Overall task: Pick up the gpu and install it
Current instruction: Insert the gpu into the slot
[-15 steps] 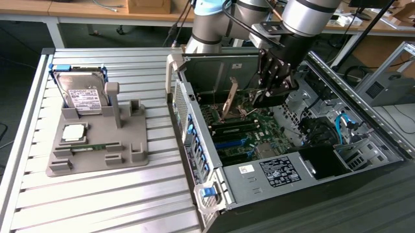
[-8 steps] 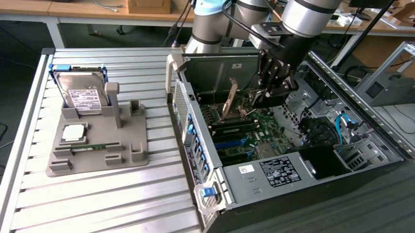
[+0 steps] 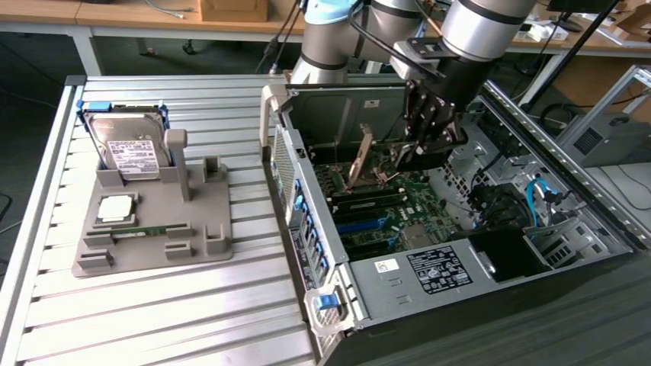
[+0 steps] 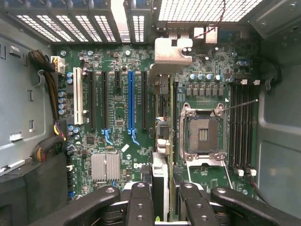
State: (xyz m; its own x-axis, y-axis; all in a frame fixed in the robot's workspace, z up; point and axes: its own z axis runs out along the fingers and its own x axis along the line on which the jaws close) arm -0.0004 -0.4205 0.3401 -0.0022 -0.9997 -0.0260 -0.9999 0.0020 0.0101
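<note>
Install step in hand: gripper [image 3: 422,156] is inside the open PC case [image 3: 305,229], black fingers [image 4: 140,207] pinching the gpu [image 4: 161,160] edge-on over the green motherboard [image 4: 117,117]. The card is thin and flat, with a brownish board and a bent silver bracket toward the perforated rear wall. It looks not yet seated. Seating likely needs its edge lined over a slot, near the blue slot [image 4: 131,99].

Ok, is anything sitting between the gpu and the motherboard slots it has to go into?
Nothing visible. The gripper holds the gpu edge-on over the motherboard, near the blue expansion slot. The slots that show are empty and no cable crosses them. What lies directly under the card is hidden.
</note>
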